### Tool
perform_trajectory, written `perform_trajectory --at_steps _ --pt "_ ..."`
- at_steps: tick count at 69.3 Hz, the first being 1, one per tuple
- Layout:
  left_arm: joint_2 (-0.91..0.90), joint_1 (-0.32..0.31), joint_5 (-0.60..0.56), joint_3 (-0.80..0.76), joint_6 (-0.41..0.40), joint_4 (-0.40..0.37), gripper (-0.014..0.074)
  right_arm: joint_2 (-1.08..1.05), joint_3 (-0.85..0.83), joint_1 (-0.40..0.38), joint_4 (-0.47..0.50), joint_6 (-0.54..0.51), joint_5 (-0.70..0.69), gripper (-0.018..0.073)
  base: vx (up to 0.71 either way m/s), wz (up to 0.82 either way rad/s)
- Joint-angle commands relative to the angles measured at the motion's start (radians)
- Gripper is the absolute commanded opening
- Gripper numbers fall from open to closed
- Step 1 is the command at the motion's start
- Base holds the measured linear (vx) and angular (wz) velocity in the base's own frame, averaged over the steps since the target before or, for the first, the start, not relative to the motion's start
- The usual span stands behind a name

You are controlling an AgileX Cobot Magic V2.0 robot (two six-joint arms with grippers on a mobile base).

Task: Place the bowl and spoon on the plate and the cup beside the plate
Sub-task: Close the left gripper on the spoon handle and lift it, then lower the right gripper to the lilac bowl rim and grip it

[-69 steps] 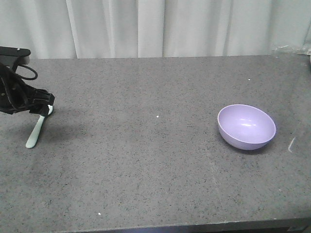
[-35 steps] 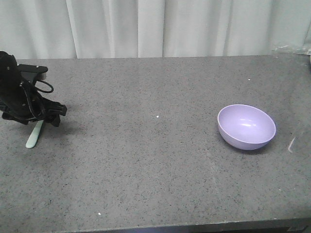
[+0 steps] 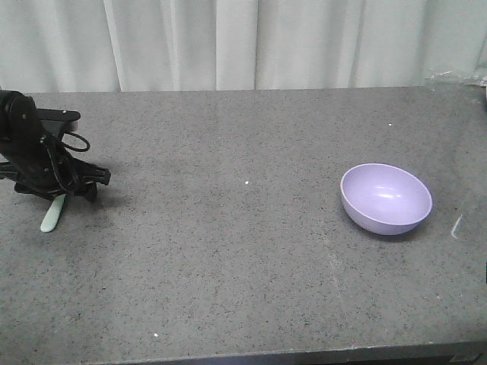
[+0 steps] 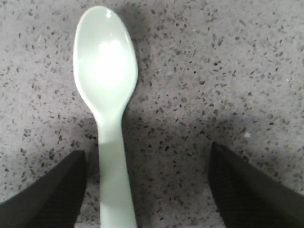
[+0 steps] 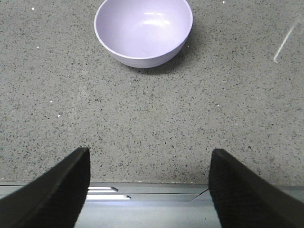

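Note:
The mint-green spoon lies flat on the grey table at the far left, scoop pointing away. My left gripper hovers low over it, open. In the left wrist view the spoon has its handle between the two fingers, close to the left finger, and neither finger touches it. The lavender bowl stands upright and empty at the right. My right gripper is open and empty over the table's front edge, with the bowl ahead of it. The plate and cup are out of view.
White curtains hang behind the table. A thin pale streak marks the surface right of the bowl. The table's front edge and a metal rail lie under my right gripper.
My left gripper has shifted right and turned over the spoon, now covering its scoop end. The spoon and bowl have not moved.

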Motion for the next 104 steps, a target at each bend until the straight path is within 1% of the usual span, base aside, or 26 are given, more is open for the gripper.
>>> perform_trajectory --at_steps 1,8,15,24,33,41,50,66,74,83,95,104 --pt "-0.036 0.003 -0.017 -0.029 -0.006 0.002 0.0447 0.007 -0.032 -0.005 0.003 0.001 -0.065 0.0517 0.0 0.0" --pt "-0.036 0.003 -0.016 -0.029 -0.007 0.002 0.0379 0.007 -0.032 -0.005 0.003 0.001 -0.065 0.0517 0.0 0.0" --pt "-0.036 0.003 -0.014 -0.029 -0.018 0.004 0.0277 0.007 -0.032 -0.005 0.003 0.001 -0.065 0.0517 0.0 0.0" --pt "-0.036 0.003 -0.013 -0.029 -0.084 0.056 0.0116 0.007 -0.032 -0.005 0.003 0.001 -0.065 0.0517 0.0 0.0" --pt "-0.042 0.003 -0.006 -0.029 -0.085 0.087 -0.0005 0.007 -0.032 -0.005 0.003 0.001 -0.065 0.0517 0.0 0.0" --pt "-0.07 0.003 -0.004 -0.029 -0.085 0.097 -0.0009 0.007 -0.032 -0.005 0.003 0.001 -0.065 0.0517 0.0 0.0" --pt "-0.139 0.003 -0.001 -0.029 -0.085 0.097 -0.0008 0.007 -0.032 -0.005 0.003 0.001 -0.065 0.0517 0.0 0.0" --pt "-0.32 0.003 0.058 -0.029 -0.084 0.095 -0.0008 0.007 -0.032 -0.005 0.003 0.001 -0.065 0.0517 0.0 0.0" --pt "-0.415 0.003 0.109 -0.029 -0.082 0.092 -0.0008 0.007 -0.032 -0.005 0.003 0.001 -0.065 0.0517 0.0 0.0" --pt "-0.518 0.003 0.17 -0.029 -0.063 0.061 -0.0008 0.007 -0.032 -0.005 0.003 0.001 -0.068 0.0517 0.0 0.0" --pt "-0.649 0.003 0.232 -0.027 -0.011 -0.012 -0.0008 0.007 -0.032 -0.005 0.005 0.001 -0.069 0.0517 0.0 0.0" --pt "-0.738 0.003 0.237 0.01 -0.004 -0.016 -0.0008 0.007 -0.032 -0.005 0.007 0.001 -0.069 0.0517 0.0 0.0"
